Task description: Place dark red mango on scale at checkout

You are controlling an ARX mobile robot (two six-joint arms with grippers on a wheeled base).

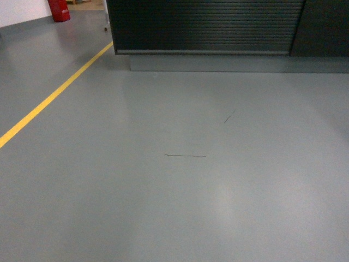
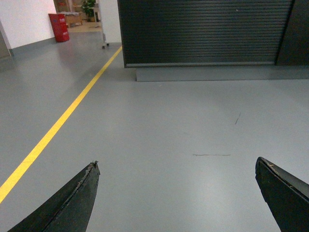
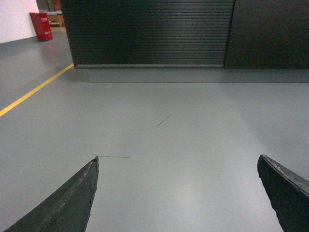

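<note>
The checkout bench point(image 1: 204, 27) stands at the far side of the scene, and only its black, horizontally ribbed front shows, resting on a plain grey plinth. Its top is out of frame in all three views, so neither the dark red mango nor the scale can be seen anywhere. A smooth black panel point(image 3: 270, 34) adjoins the ribbed front on the right.

Between the robot and the bench lies a wide stretch of grey floor point(image 1: 174, 207) marked by two thin dark scuffs, one short and slanted farther off, one long and level nearer.

A yellow line point(image 1: 52, 98) runs diagonally across the floor on the left, from the near left edge toward the bench's left corner. Far left, against a white wall, stands a red container point(image 1: 59, 10).

The left pincer point(image 2: 176, 193) hangs above the floor with its two dark fingers point(image 2: 72, 208) spread wide and nothing between them. The right pincer point(image 3: 176, 193) is likewise spread wide above the floor, holding nothing.
</note>
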